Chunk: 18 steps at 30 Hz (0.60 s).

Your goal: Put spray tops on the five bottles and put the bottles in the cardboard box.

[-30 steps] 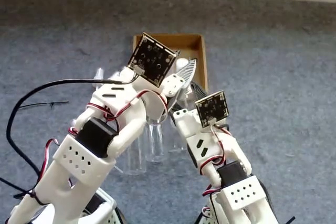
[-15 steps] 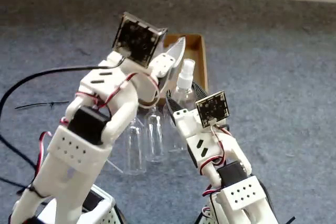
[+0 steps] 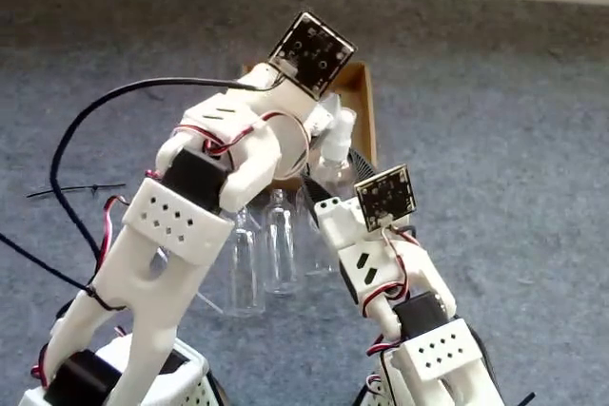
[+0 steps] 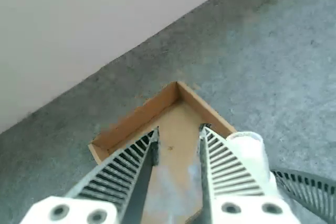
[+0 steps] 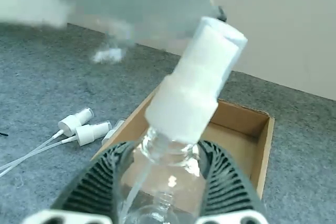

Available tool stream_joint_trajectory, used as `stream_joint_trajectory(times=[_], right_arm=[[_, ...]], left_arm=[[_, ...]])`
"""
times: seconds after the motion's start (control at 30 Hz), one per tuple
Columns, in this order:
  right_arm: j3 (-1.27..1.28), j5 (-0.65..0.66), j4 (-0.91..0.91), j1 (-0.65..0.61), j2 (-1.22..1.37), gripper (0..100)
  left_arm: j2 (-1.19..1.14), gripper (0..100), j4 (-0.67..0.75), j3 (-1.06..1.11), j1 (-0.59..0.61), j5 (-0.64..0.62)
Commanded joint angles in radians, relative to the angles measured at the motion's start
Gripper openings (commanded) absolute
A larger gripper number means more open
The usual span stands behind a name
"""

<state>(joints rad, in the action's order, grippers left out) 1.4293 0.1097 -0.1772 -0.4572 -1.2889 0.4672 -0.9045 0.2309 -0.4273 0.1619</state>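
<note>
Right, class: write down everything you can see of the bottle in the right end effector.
The bottle is clear and looks like plastic, with a narrow neck. A white spray top sits on the neck, and its thin tube runs down inside. The right end effector grips the bottle just below the neck, with a black ribbed finger pressed against each side. The box lies just beyond it.

The left gripper (image 4: pixel 178 129) hangs, fingers spread, above the cardboard box (image 4: pixel 134 118); a white spray top (image 4: pixel 250 148) sits just beside one finger.
</note>
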Motion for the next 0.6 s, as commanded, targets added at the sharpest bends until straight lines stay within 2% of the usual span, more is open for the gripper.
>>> stream_joint_trajectory(times=[0.0, 0.37, 0.57], right_arm=[[-0.004, -0.005, 0.015, -0.001, -0.001, 0.5], [-0.008, -0.005, 0.015, 0.001, -0.001, 0.5], [-0.008, -0.005, 0.012, 0.001, -0.001, 0.5]], left_arm=[[0.004, 13, -0.032, 0.002, -0.019, 0.005], [0.127, 13, -0.043, -0.007, -0.025, 0.006], [0.117, 13, -0.037, -0.099, -0.035, 0.008]])
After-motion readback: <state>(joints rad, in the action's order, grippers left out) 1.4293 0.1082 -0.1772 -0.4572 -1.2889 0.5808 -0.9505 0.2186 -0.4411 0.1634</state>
